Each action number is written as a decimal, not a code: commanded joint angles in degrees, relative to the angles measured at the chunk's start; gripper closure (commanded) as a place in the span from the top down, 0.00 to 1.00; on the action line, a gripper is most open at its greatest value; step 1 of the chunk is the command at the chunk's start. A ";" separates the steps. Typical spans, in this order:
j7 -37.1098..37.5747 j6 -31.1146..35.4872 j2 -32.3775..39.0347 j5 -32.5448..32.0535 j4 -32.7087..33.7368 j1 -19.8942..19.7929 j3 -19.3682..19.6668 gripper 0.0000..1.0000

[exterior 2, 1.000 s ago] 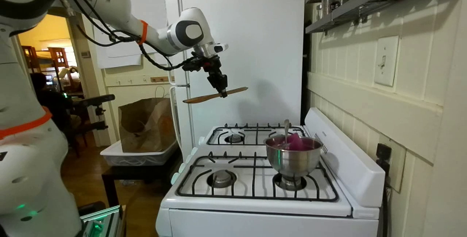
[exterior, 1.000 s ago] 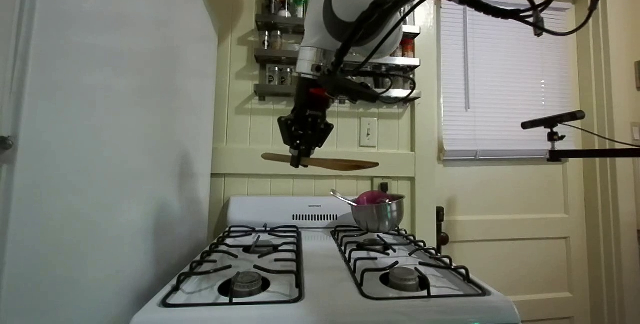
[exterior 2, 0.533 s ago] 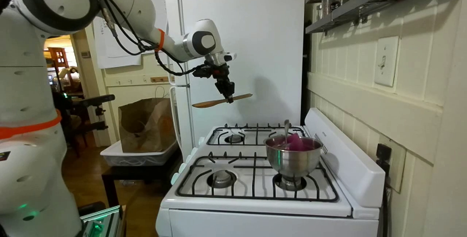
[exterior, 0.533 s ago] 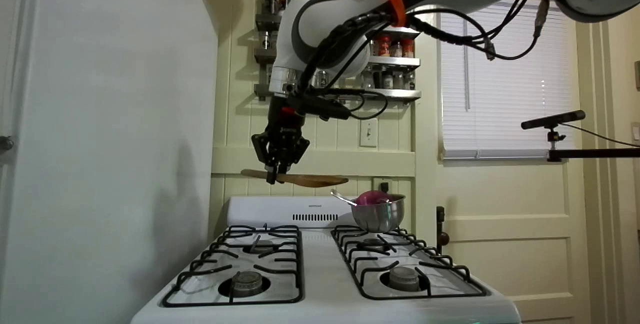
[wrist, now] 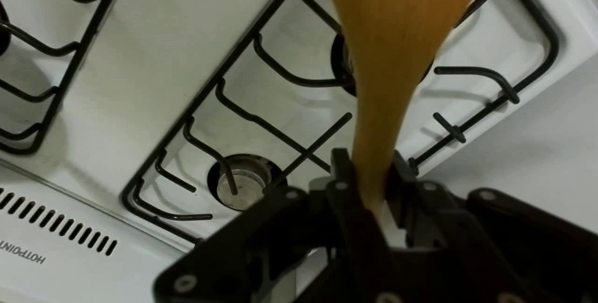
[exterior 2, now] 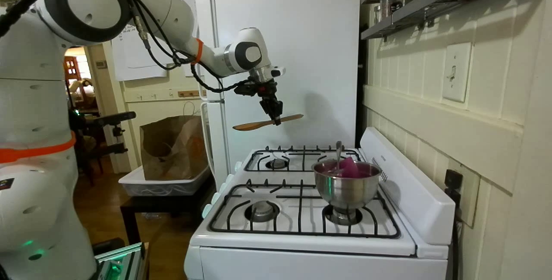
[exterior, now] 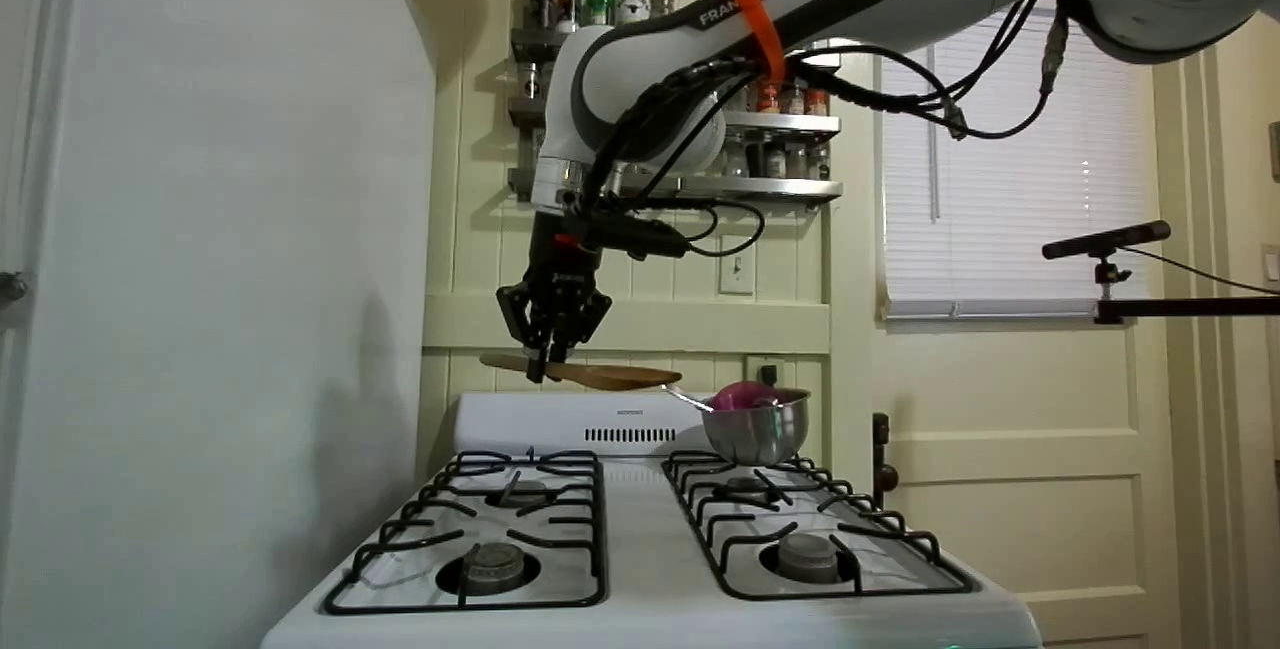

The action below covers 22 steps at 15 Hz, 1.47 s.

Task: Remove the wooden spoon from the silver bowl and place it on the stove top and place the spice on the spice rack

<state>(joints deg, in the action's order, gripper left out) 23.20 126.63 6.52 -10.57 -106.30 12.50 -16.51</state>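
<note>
My gripper (exterior: 546, 366) is shut on the wooden spoon (exterior: 622, 377) by its handle and holds it roughly level in the air. In an exterior view the gripper (exterior 2: 277, 121) and the spoon (exterior 2: 250, 126) are above the far burners. In the wrist view the gripper's (wrist: 371, 163) fingers sit on both sides of the spoon (wrist: 397, 27), over a burner grate. The silver bowl (exterior: 755, 434) stands on a back burner of the stove top (exterior: 635, 549); it also shows in an exterior view (exterior 2: 345, 193). The spice rack (exterior: 760, 187) is partly hidden by my arm. I cannot tell which jar is the spice.
The bowl holds a pink thing (exterior 2: 350, 168) and a metal handle (exterior 2: 338, 152) that sticks up over its rim. A white fridge (exterior 2: 284, 55) stands beside the stove. The stove's back panel (exterior: 540, 419) rises behind the grates. A camera on a bar (exterior: 1105, 241) is at the right.
My gripper has lowered with the spoon still held. It has moved left in one exterior view and right in the other. The bowl has not moved.
</note>
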 commanded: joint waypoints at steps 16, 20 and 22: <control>-4.69 13.89 19.17 5.39 8.12 2.81 6.92 0.05; -6.21 13.62 20.61 6.37 9.15 2.71 7.10 0.05; -6.62 13.48 21.02 6.60 9.33 2.81 7.29 0.05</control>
<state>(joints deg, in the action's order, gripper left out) 18.12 140.14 26.08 -5.61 -98.63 14.29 -10.11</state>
